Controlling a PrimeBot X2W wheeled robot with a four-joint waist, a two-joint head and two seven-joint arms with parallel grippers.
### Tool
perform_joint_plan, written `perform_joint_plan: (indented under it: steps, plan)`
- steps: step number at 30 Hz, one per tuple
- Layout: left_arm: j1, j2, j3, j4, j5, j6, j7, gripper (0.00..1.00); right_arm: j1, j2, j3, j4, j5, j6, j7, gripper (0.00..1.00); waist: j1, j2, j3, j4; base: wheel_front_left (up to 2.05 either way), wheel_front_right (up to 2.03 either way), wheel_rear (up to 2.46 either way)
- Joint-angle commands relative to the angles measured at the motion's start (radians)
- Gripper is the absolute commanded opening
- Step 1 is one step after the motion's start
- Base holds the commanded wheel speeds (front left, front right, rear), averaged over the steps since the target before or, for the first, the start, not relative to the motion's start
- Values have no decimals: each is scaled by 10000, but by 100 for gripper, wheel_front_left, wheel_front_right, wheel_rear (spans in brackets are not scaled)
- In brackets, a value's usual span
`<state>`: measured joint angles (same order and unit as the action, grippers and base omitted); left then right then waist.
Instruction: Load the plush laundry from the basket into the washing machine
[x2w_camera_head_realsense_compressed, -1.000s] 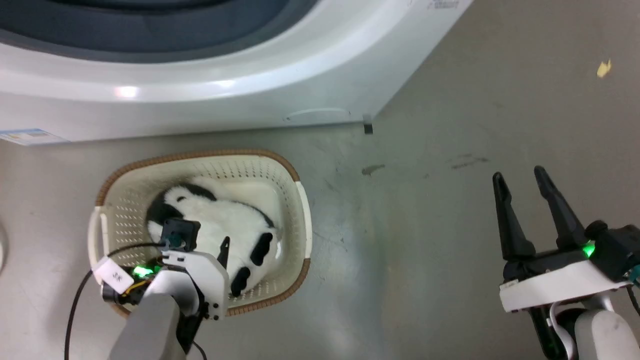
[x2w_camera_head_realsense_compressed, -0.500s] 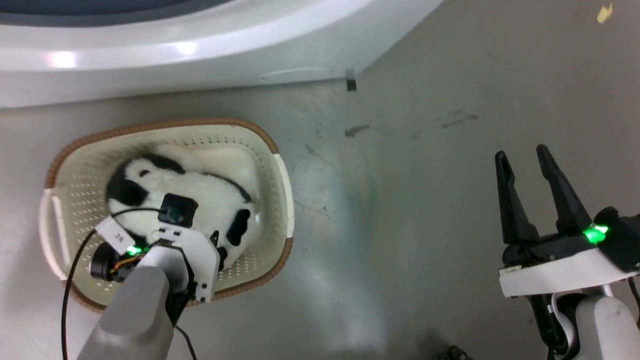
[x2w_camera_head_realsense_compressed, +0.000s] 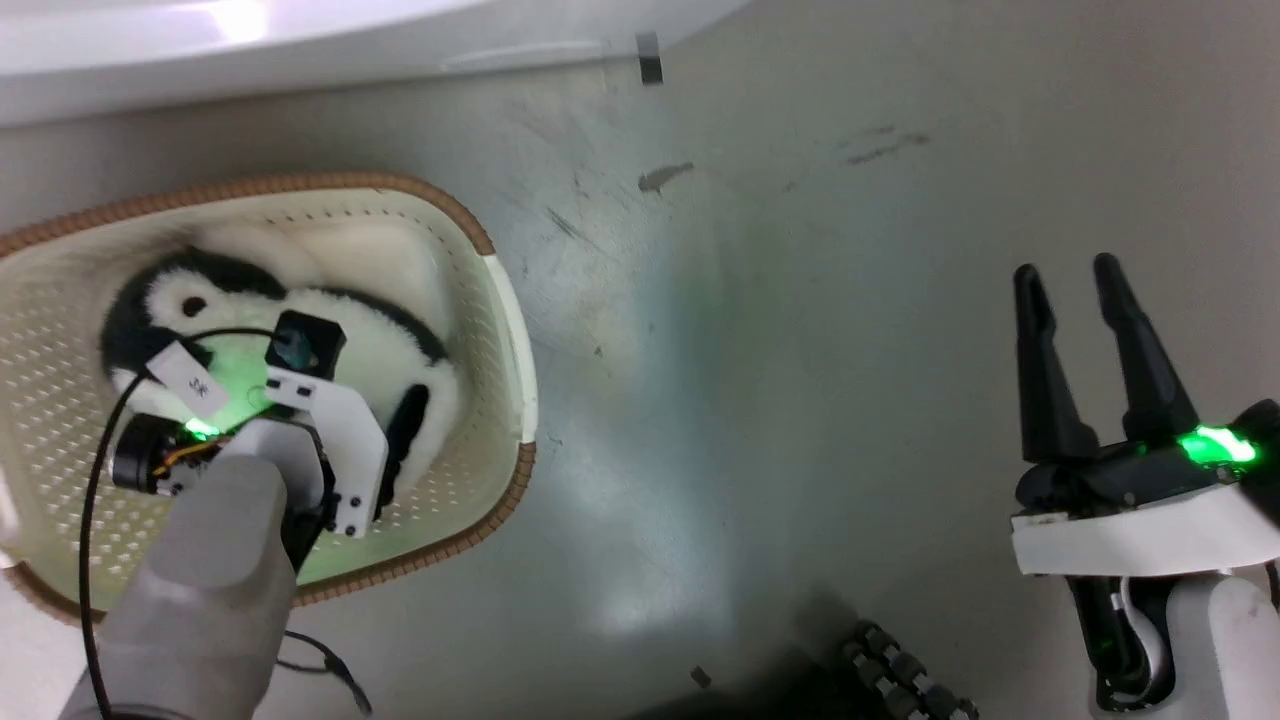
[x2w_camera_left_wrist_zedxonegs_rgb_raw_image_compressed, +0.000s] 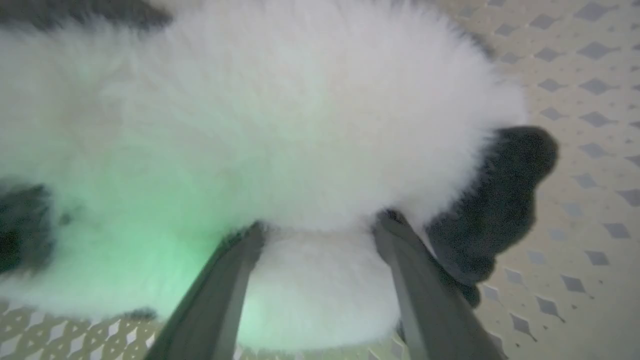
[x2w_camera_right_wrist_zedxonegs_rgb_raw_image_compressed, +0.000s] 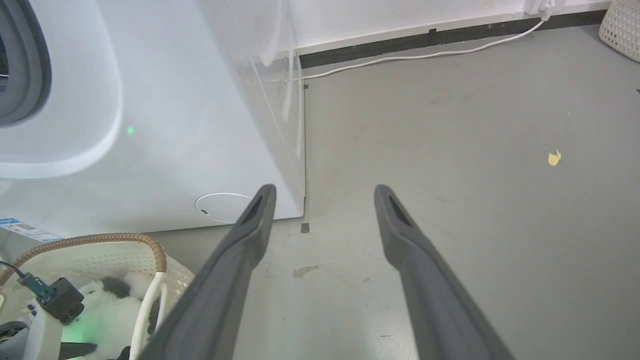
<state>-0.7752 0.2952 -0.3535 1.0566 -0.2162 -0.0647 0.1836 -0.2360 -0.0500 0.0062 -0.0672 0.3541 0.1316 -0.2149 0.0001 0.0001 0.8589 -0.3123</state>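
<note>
LAUNDRY ROOM: The washing machine (x2w_camera_right_wrist_zedxonegs_rgb_raw_image_compressed: 150, 125) stands white at the far side of a grey floor (x2w_camera_head_realsense_compressed: 800, 350), its grey door gasket (x2w_camera_right_wrist_zedxonegs_rgb_raw_image_compressed: 25, 60) at the edge of the right wrist view. Just in front of it sits the basket (x2w_camera_head_realsense_compressed: 505, 300), cream with a brown rim. The plush laundry (x2w_camera_left_wrist_zedxonegs_rgb_raw_image_compressed: 280, 110) lies inside on the basket's bottom, filling much of it.

The left gripper (x2w_camera_left_wrist_zedxonegs_rgb_raw_image_compressed: 320, 222) is down in the basket with its fingers spread wide. The tips are sunk in white fur on either side of a bulge of the toy's body, and a black limb (x2w_camera_left_wrist_zedxonegs_rgb_raw_image_compressed: 495, 200) lies just beside one finger. Nothing is clamped yet. The right gripper (x2w_camera_head_realsense_compressed: 1070, 280) hangs well apart over bare floor, fingers parted and empty.

The step in hand looks to be the grasp. It would go best if the fingers close on the thick white body, not on loose fur or the thin limb. The tips should stay off the perforated bottom so the basket is not dragged along. The toy is soft and will likely sag, so the lift should go straight up past the rim before any swing toward the door.
</note>
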Motion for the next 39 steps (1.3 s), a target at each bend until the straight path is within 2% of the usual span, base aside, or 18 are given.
perform_joint_plan:
  steps: [1, 7, 8, 9, 16, 20, 24, 25, 33, 39]
  plan:
    - [-222, 124, -134, 403, -75, -21, 135, 100, -204, -2, -39, -75, 153, -8, -109, 100, 0, -1, 262, -108, 0, 0, 0]
    - [-614, 214, -422, 1057, -244, -27, 342, 100, -304, -2, -35, -181, 338, -9, -234, 100, -1, -1, 706, -340, 0, 0, 0]
    - [-676, 237, -457, 1166, -290, -44, 379, 31, -316, -2, -54, -191, 378, -9, -254, 100, -1, -1, 768, -381, 0, 0, 0]
    - [-735, 268, -491, 1273, -335, -62, 389, 0, -335, -2, -66, -199, 411, -9, -275, 100, -1, -1, 816, -428, 0, 0, 0]
    - [-1111, 489, -710, 2007, -643, -69, 117, 0, -691, -2, -53, -131, 535, -9, -421, 100, -1, -1, 938, -795, 0, 0, 0]
    - [-1114, 148, -803, 2246, -808, -6, -113, 0, -710, -3, -272, -43, 375, -9, -469, 100, -1, -1, 424, -588, 0, 0, 0]
    - [-831, -213, -681, 2237, -1042, 88, -693, 0, -496, -3, -483, -1, 77, -9, -469, 100, -1, -1, -405, -202, 0, 0, 0]
    - [-445, -472, -588, 2246, -1240, 51, -1155, 0, -324, -3, -572, 67, -212, -9, -469, 100, -1, -1, -1171, 27, 0, 0, 0]
    - [825, -1109, -614, 2250, -1496, -110, -2643, 0, 257, -3, -577, 174, -556, -9, -469, 100, -1, -1, -3206, 653, 0, 0, 0]
    - [1591, -1503, -685, 2007, -1683, -436, -3981, 0, 909, -3, -873, 213, -802, -9, -469, 100, -1, -1, -4574, 1283, 0, 0, 0]
